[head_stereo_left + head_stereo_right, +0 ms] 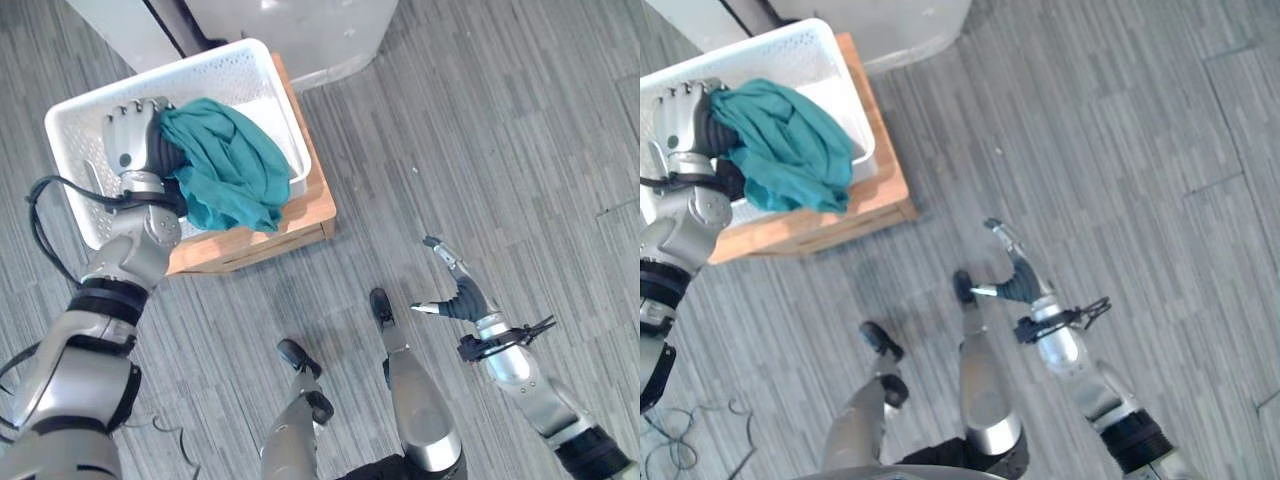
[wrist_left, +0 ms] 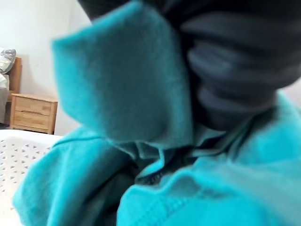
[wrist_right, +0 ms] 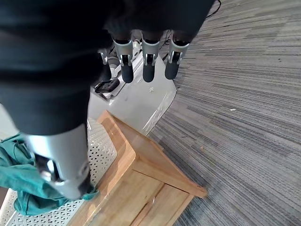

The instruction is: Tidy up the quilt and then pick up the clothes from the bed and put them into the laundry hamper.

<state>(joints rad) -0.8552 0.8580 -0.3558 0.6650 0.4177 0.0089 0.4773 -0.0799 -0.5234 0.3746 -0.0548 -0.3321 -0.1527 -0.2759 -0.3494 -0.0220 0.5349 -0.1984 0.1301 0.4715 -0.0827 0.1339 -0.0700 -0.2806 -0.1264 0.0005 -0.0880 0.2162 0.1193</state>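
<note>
Over the white hamper (image 1: 262, 68) the left hand (image 1: 132, 138) has its fingers closed on the teal garment (image 1: 228, 165); well away from the hamper, the right hand (image 1: 462, 290) hangs with fingers loosely spread.

Beside left robot hand (image 1: 132, 138): garment (image 1: 228, 165) draped over hamper (image 1: 262, 75) rim, hamper on wooden stand (image 1: 300, 222).

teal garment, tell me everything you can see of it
The teal garment is a soft, knit-looking cloth, bunched and creased. It hangs over the white perforated hamper, which sits on a wooden stand, with a fold drooping past the hamper's front rim. The left robot hand is at its edge, fingers curled into the cloth. The left wrist view shows stitched hems and folds.
</note>
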